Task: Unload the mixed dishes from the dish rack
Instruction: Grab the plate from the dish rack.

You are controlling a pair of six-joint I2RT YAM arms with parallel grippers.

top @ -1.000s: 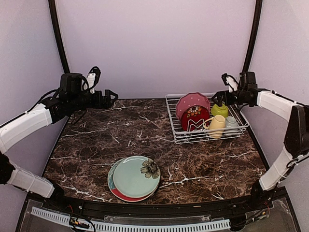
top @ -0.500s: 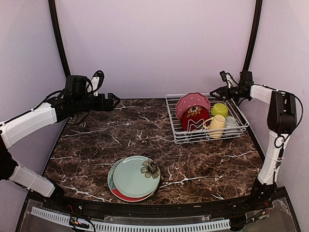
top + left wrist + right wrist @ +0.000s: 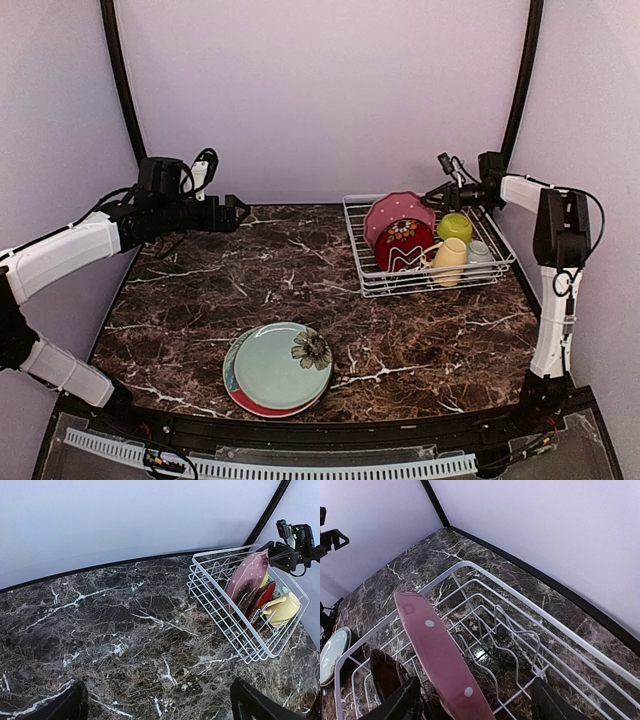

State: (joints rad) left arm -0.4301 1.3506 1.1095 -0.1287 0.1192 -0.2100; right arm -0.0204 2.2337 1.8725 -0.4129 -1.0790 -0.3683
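You are looking down on a dark marbled tabletop [image 3: 250,270] between pale walls. At its far right sits the dish rack [image 3: 354,248], white wire, still partly loaded.

Near the front edge, well apart from the rack, a stack of plates [image 3: 278,368] lies flat. A pale teal plate [image 3: 270,362] is on top and a red rim [image 3: 262,408] shows beneath it, with a dark flower [image 3: 311,348] at the stack's right side. You cannot tell whether a third plate lies underneath. These count as unloaded.

Five pieces remain in the rack. A pink scalloped plate [image 3: 398,212] with white dots stands on edge towards the back. A red floral plate [image 3: 403,240] stands just in front of it. To their right are a pale yellow mug [image 3: 450,260], a lime-green bowl [image 3: 455,227] behind it, and a pale blue cup [image 3: 479,258] at the right end. By this count, less than half the job looks done.

The right jaws reach over the rack's back rail. In the right wrist view they stand apart on either side of the pink plate's top rim, with a clear gap on each side, gripping nothing. That plate looks like your next pick.

The left jaws hover above the far left of the tabletop, spread wide and empty, pointing towards the rack.
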